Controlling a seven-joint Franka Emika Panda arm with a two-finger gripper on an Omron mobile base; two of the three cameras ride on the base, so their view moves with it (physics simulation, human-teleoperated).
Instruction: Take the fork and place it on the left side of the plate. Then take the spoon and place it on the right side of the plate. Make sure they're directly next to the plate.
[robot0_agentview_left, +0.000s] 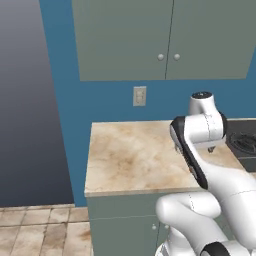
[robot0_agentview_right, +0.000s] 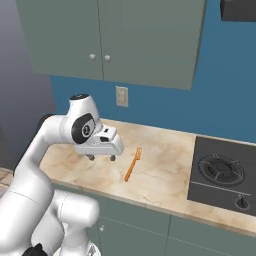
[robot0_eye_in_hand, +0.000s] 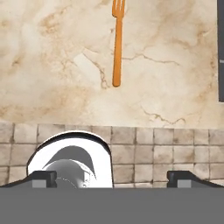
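One orange fork (robot0_agentview_right: 133, 164) lies flat on our marbled counter (robot0_agentview_right: 165, 175), left of the stove (robot0_agentview_right: 220, 175), while our tool (robot0_agentview_right: 101, 157) hovers beside it, fingers spread wide, holding nothing.

Blue wall (robot0_agentview_left: 100, 107), grey-green upper cabinets (robot0_agentview_left: 150, 37), wall outlet (robot0_agentview_left: 139, 96), marble table (robot0_agentview_left: 130, 155), black stove (robot0_agentview_right: 222, 175), tan tile floor (robot0_agentview_left: 35, 232).
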